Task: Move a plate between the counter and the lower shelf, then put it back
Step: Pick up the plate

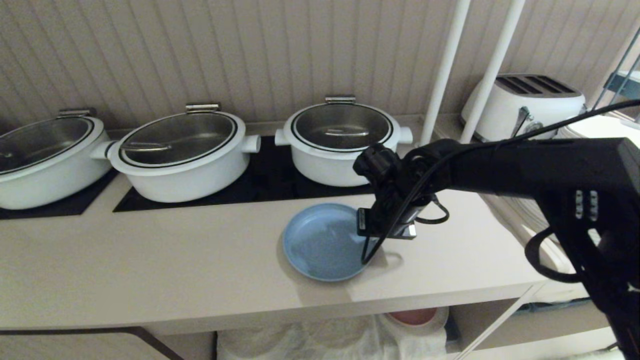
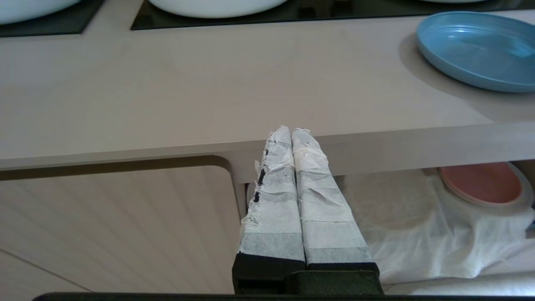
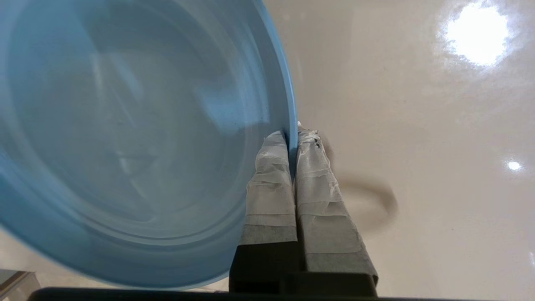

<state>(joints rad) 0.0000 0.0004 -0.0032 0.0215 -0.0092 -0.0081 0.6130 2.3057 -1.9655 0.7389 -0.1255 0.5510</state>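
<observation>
Both taped fingers (image 3: 271,175) of the right gripper (image 3: 292,136) are pinching the plate (image 1: 322,241) rim, sitting on the counter (image 1: 150,260).

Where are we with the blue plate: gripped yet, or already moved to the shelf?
Gripped, not moved. The right gripper is shut on the rim of the blue plate, which sits on the counter. The left gripper hangs shut, idle, below the counter edge. Left: carrying it down to the lower shelf, then back.
</observation>
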